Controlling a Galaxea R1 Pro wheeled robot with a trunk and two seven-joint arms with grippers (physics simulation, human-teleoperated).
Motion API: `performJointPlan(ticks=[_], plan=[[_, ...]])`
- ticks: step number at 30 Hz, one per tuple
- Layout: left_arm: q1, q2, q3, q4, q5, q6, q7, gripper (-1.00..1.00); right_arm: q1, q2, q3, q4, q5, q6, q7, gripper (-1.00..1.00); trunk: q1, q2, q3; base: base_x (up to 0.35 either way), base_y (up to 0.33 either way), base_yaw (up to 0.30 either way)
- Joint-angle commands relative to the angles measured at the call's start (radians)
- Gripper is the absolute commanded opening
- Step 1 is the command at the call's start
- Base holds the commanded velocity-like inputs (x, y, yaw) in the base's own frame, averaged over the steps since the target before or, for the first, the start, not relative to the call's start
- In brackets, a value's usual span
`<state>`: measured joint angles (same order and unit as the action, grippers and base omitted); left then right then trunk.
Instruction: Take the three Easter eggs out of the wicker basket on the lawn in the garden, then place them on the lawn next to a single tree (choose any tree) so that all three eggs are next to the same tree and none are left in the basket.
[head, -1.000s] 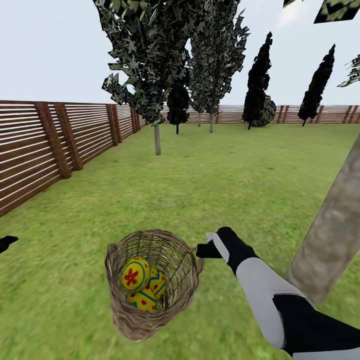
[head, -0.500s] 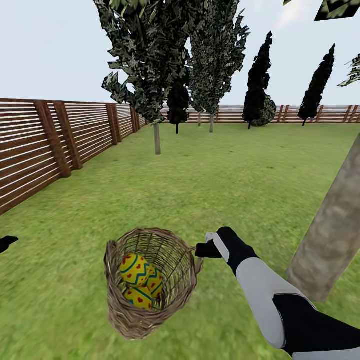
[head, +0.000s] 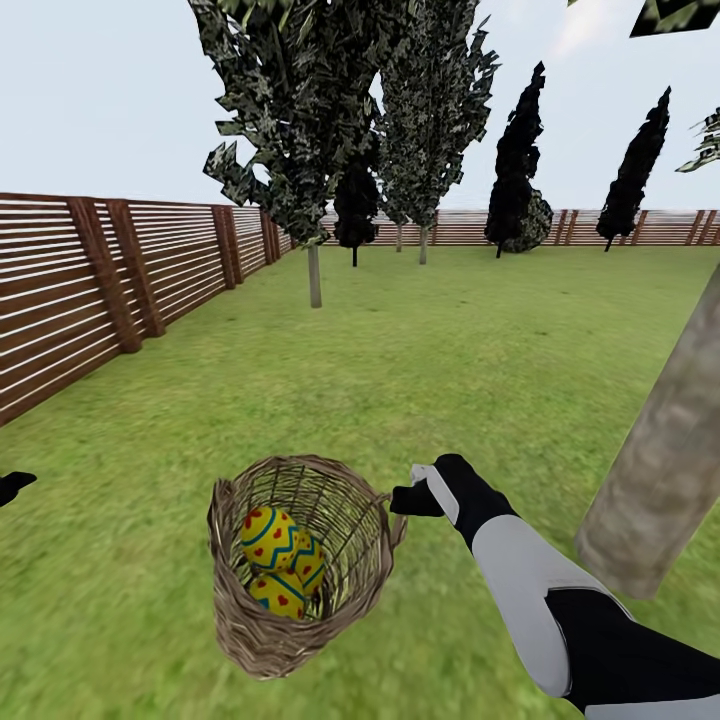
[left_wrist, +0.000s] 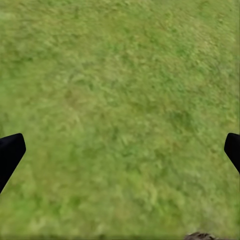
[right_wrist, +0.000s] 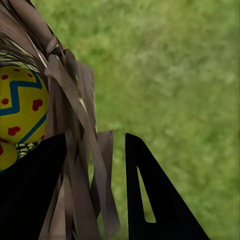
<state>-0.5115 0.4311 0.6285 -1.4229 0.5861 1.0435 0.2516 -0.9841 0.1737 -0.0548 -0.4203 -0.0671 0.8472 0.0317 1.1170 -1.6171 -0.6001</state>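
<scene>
The eggs (head: 277, 558) have rolled inside the wicker basket (head: 300, 560), tilted above the fenced lawn (head: 450, 350); my right end effector (head: 405, 497) is clamped on its rim.

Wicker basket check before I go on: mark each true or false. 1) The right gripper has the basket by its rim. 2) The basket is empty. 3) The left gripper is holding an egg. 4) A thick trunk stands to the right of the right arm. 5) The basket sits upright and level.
1) True: the right gripper has its fingers on either side of the wicker basket rim.
2) False: the Easter eggs lie inside it.
3) False: the left gripper is open over bare lawn, holding nothing.
4) True: the tree trunk is to the right in the head view.
5) False: it is tipped, mouth partly towards the camera.
</scene>
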Motion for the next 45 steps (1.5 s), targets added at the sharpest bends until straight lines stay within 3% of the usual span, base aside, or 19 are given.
performJointPlan(ticks=[1,18,26,45], plan=[[-0.001,0.000,0.000,-0.001,0.011,0.004,0.009,1.00,-0.001,0.001,-0.008,-0.002,-0.020,0.004,0.000,-1.00,0.004,-0.008,-0.004,0.000,0.000,0.000],[-0.001,0.000,0.000,-0.001,0.011,0.004,0.009,1.00,-0.001,0.001,-0.007,-0.002,-0.019,0.006,-0.011,-1.00,0.069,-0.127,-0.057,0.000,0.000,0.000],[-0.001,0.000,0.000,-0.001,0.011,0.004,0.009,1.00,-0.001,0.001,-0.006,-0.002,-0.018,0.006,-0.071,-1.00,0.100,-0.183,-0.083,0.000,0.000,0.000],[-0.001,0.002,0.000,0.001,0.011,0.004,0.009,1.00,-0.001,0.001,-0.007,0.000,-0.019,0.006,-0.073,-1.00,0.173,-0.316,-0.142,0.000,0.000,0.000]])
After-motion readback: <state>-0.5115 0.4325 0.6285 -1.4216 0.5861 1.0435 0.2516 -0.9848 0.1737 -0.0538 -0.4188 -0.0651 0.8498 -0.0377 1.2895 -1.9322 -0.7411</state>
